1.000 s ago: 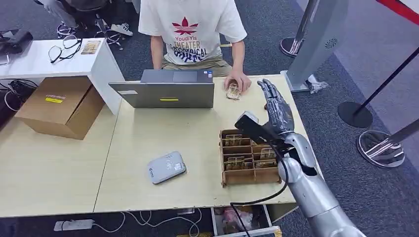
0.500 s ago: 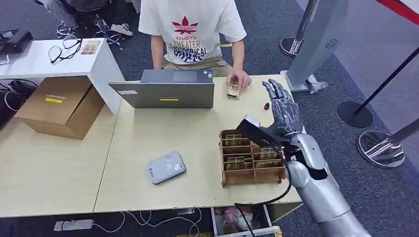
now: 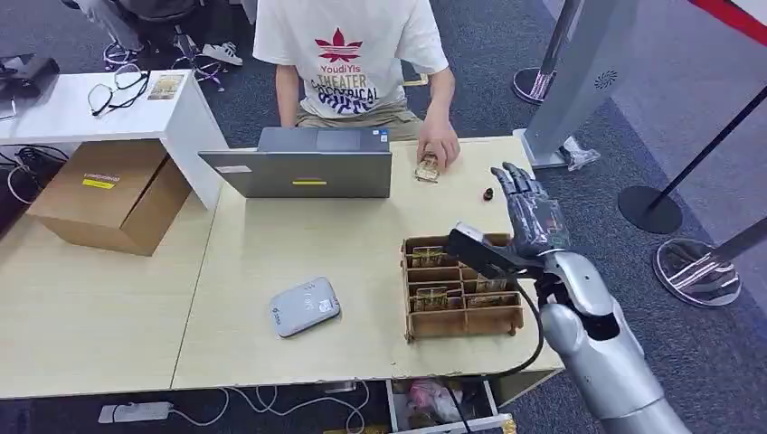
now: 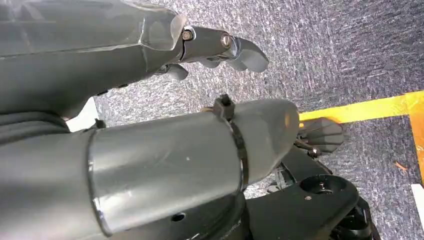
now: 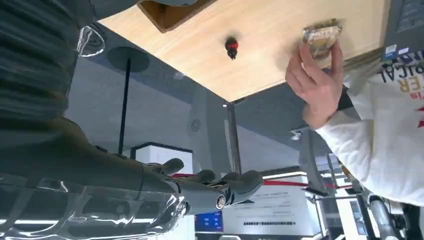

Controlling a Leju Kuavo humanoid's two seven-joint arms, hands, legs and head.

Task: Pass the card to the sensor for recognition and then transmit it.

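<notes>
Now, right hand (image 3: 529, 212): drawn back from person's hand (image 3: 440, 145), fingers spread, empty.
Left hand (image 4: 220, 47): hanging, open, empty.
Brown wooden card tray (image 3: 461, 321): next card awaits.

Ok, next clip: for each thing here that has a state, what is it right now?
right robot hand: empty, fingers spread, raised over the table's right edge
left robot hand: hanging over the carpet, holding nothing
laptop: open, lid's back facing the robot
card holder: upright, cards standing in its slots
card: pinched in the person's fingers
sensor: flat on the table, nothing on it
cardboard box: closed
</notes>
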